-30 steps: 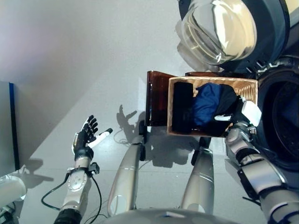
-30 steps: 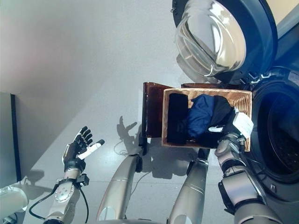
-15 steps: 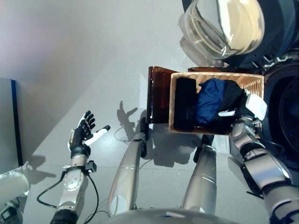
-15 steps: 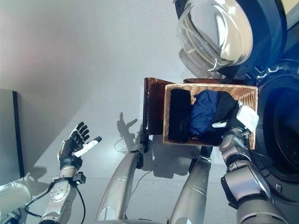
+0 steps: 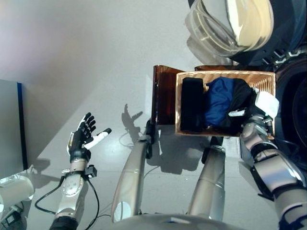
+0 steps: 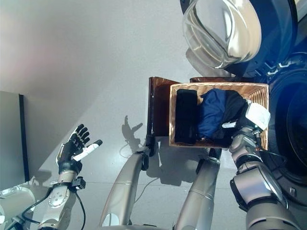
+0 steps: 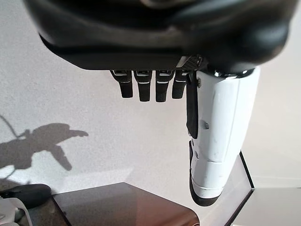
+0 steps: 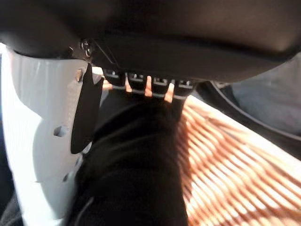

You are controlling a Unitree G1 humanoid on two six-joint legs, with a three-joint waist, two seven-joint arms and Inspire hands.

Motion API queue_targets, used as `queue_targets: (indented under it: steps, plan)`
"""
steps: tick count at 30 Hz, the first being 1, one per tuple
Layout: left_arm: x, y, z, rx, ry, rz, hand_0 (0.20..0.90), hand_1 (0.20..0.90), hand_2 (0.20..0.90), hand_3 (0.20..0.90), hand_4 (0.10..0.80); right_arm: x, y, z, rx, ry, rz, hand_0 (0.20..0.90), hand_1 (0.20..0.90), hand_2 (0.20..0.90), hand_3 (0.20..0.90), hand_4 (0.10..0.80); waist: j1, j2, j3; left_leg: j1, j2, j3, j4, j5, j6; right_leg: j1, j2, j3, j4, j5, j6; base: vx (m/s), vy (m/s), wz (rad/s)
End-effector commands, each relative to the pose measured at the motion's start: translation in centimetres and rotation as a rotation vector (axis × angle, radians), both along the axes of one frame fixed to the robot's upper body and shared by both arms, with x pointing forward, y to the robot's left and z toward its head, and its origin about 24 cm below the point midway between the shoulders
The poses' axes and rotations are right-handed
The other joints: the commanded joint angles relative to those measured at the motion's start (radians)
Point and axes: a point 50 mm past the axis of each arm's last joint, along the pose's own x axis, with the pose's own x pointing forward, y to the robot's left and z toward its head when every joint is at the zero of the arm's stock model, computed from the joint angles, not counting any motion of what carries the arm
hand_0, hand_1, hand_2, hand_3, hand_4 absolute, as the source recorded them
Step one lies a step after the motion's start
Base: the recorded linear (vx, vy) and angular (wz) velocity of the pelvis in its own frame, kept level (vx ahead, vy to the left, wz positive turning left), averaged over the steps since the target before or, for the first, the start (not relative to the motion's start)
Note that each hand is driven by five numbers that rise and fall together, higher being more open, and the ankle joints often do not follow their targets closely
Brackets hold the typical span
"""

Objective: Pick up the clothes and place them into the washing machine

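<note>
A wicker basket (image 5: 225,74) stands on a brown stand (image 5: 164,100) beside the washing machine's dark drum opening (image 5: 293,120). It holds a folded black garment (image 5: 192,105) at its left, a blue garment (image 5: 218,103) in the middle and another black garment (image 5: 242,95) at its right. My right hand (image 5: 250,114) reaches into the basket's right end and lies open on that black garment (image 8: 136,160), which sits between its white thumb (image 8: 42,132) and its fingers (image 8: 146,84). My left hand (image 5: 81,140) hangs open and empty over the floor at the lower left.
The washer's round glass door (image 5: 230,24) stands swung open above the basket. A grey cabinet with a blue edge (image 5: 12,129) stands at the far left. Bare grey floor (image 5: 96,57) lies between the cabinet and the stand.
The whole picture has shifted slightly, so the camera moved. My right hand stays on the black garment in the basket. My left hand keeps its open pose.
</note>
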Motion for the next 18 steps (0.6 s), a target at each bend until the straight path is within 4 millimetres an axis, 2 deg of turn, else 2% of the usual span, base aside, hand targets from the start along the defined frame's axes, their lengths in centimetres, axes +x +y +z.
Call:
queue_targets:
  steps: [1,18]
  plan:
    - [-1.73,3.64,2.34,0.080,-0.100,0.108,0.900,0.900,0.900,0.900,0.800,-1.27,-2.50,0.86,-0.095,0.041,-0.061,0.200,0.200,0.200,0.200,0.300,0.004,0.030,-0.051,-0.002,0.003,0.003,0.067,-0.092,-0.006,-0.045,0.017,0.016,0.002,0.102,-0.086,0.000,0.000,0.00]
    - [-1.52,4.08,2.57,0.100,-0.108,0.130,0.900,0.900,0.900,0.900,0.800,-1.17,-1.94,0.48,-0.081,0.021,-0.041,0.200,0.200,0.200,0.200,0.300,-0.002,0.021,-0.060,-0.012,0.003,0.010,0.065,-0.094,-0.001,-0.057,0.020,0.022,-0.002,0.106,-0.083,-0.001,0.000,0.00]
